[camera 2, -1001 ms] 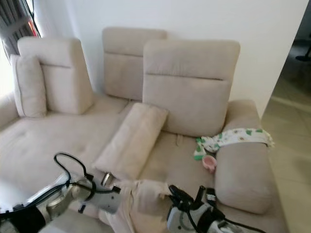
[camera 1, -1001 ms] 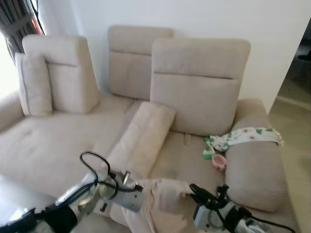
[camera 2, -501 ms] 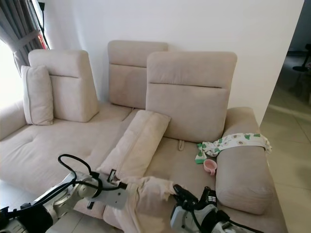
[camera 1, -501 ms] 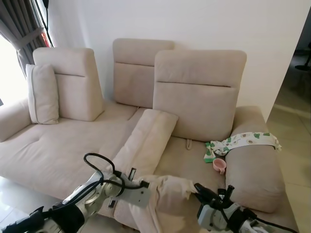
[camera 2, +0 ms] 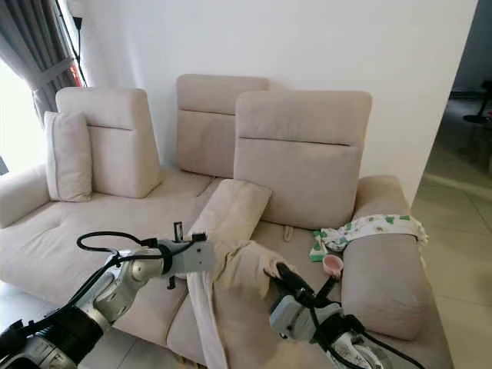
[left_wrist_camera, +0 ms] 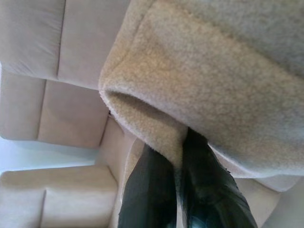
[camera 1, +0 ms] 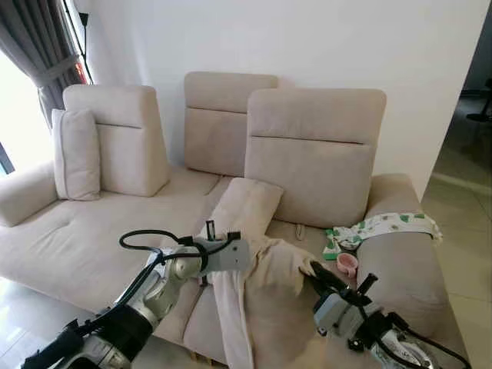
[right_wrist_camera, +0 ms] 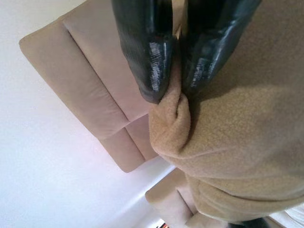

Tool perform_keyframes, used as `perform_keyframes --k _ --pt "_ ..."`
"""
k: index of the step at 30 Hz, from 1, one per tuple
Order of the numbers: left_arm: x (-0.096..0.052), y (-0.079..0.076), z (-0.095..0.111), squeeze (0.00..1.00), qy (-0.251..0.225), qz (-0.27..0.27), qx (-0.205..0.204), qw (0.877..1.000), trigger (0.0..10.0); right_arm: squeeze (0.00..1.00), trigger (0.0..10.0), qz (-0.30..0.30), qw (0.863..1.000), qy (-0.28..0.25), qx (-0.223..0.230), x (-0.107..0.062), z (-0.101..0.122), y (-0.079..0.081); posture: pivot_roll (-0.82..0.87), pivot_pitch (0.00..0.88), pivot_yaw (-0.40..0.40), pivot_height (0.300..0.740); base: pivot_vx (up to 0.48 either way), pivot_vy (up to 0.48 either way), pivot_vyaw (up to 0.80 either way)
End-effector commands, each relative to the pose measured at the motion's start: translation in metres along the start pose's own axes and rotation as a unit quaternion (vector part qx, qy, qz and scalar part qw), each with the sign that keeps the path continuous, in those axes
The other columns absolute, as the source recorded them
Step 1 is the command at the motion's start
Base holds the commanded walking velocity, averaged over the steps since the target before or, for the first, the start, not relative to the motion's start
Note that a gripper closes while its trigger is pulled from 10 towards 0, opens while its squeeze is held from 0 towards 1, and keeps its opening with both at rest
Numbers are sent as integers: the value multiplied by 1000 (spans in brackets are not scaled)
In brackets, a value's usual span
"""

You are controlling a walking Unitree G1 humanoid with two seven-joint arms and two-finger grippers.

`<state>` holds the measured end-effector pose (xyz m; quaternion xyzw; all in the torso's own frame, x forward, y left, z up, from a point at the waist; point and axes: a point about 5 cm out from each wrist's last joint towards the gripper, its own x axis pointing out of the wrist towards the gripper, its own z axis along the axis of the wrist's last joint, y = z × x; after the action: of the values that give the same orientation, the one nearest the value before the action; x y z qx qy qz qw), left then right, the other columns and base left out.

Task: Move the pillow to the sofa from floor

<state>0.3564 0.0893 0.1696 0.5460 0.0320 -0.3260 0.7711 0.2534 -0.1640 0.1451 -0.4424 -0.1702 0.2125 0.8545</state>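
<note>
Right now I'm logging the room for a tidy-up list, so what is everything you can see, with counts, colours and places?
Held pillow: one, beige, limp, lifted over the sofa's front edge between both end effectors.
Sofa: one, beige, against the white wall.
Backrest cushions: three, beige, upright along the sofa's back.
Side pillow: one, beige, upright against the left backrest cushion.
Long pillow: one, beige, lying on the seat.
Patterned cloth: one, white and green, draped over the right armrest.
Pink cup: one, on the seat beside that armrest.
Curtain: one, grey, far left.
Left end effector: shut on the held pillow.
Right end effector: shut on the held pillow.
</note>
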Motion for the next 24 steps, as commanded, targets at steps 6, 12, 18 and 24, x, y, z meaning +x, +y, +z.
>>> perform_keyframes --k 6,12,18,24 --pt "1 -5 23 0 -59 -16 -9 998 10000 0 10000 -8 999 -46 10 8 20 -2 -19 0 71 740 0 0 0" --pt "-4 -19 27 0 -75 -71 20 994 10000 0 10000 -2 999 -51 12 8 24 -3 -16 0 72 740 0 0 0" --pt "-5 -19 33 0 -91 -78 34 992 10000 0 10000 2 998 -55 6 7 24 -4 -21 0 75 740 0 0 0" --pt "-5 -20 39 0 -106 -84 37 990 10000 0 10000 2 999 -54 4 7 24 -4 -24 0 73 740 0 0 0"
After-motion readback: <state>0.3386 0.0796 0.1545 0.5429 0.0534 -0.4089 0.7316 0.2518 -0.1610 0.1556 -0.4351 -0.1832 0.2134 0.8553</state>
